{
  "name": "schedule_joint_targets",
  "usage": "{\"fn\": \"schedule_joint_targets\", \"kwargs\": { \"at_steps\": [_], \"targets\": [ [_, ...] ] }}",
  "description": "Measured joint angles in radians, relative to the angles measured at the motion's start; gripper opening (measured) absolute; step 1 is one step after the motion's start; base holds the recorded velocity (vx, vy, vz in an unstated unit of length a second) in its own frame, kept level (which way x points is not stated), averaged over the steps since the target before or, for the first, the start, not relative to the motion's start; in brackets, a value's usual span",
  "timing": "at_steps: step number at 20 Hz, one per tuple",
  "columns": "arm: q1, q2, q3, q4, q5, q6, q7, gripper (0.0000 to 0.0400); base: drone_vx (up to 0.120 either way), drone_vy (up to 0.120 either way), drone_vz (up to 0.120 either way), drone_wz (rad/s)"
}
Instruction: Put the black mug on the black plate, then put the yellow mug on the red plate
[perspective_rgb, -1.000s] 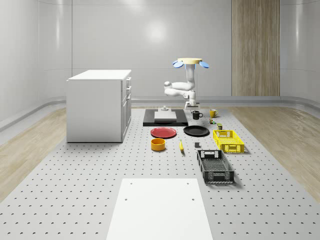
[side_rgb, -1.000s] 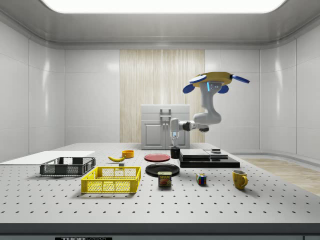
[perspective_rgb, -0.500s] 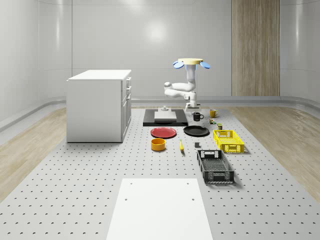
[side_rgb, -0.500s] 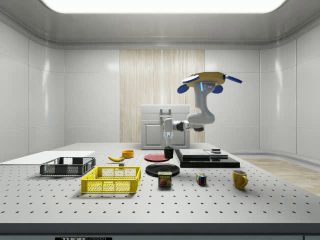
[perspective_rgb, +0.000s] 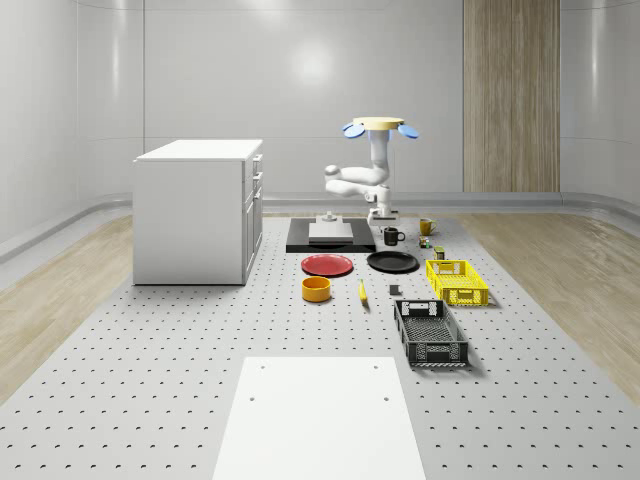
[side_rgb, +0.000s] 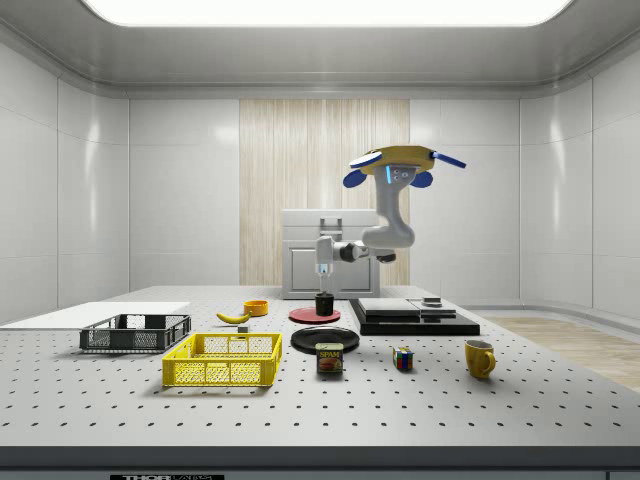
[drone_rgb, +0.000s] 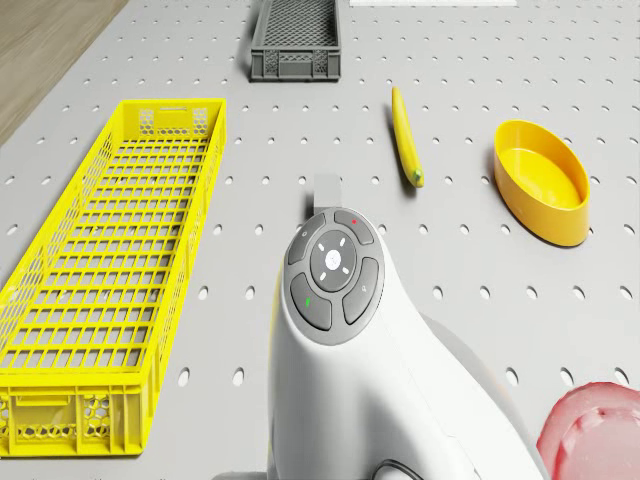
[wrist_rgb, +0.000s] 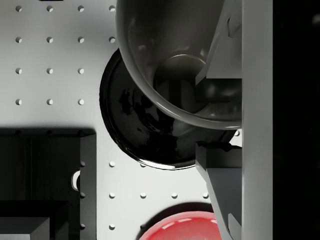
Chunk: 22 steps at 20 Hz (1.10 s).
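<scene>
Two mugs and two plates matter here. Going from the side view's left: the red plate (side_rgb: 314, 315) lies flat on the perforated surface (side_rgb: 120, 400), and the black plate (side_rgb: 325, 339) lies nearer the camera, just beside it. The black mug (side_rgb: 324, 304) hangs in the air above the black plate, held upright, not touching it. The claw (side_rgb: 324, 291) points straight down and is closed on the black mug; in the wrist view one finger (wrist_rgb: 220, 47) is inside the mug (wrist_rgb: 175, 60) and the other outside its wall, with the black plate (wrist_rgb: 145, 130) below and the red plate (wrist_rgb: 182, 227) near it. From the claw the white arm (side_rgb: 365, 245) runs almost level to a bent elbow, then rises to the drone (side_rgb: 403, 162), which hovers above the black platform (side_rgb: 412, 318). Far to the right the yellow mug (side_rgb: 479, 358) stands on the surface, well apart from both plates.

In the whole-scene view the black mug (perspective_rgb: 390, 237) hangs above the black plate (perspective_rgb: 392, 262).
</scene>
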Motion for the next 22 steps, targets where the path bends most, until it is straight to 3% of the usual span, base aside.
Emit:
{"fn": "schedule_joint_targets", "kwargs": {
  "at_steps": [12,22],
  "targets": [
    [-0.025,-0.008,-0.14,0.045,-0.13,0.064,-0.002,0.011,0.0,0.0,0.0,0.0],
    [-0.054,0.009,-0.265,0.106,-0.249,0.115,-0.005,0.011,0.0,0.0,0.0,0.0]
  ]
}}
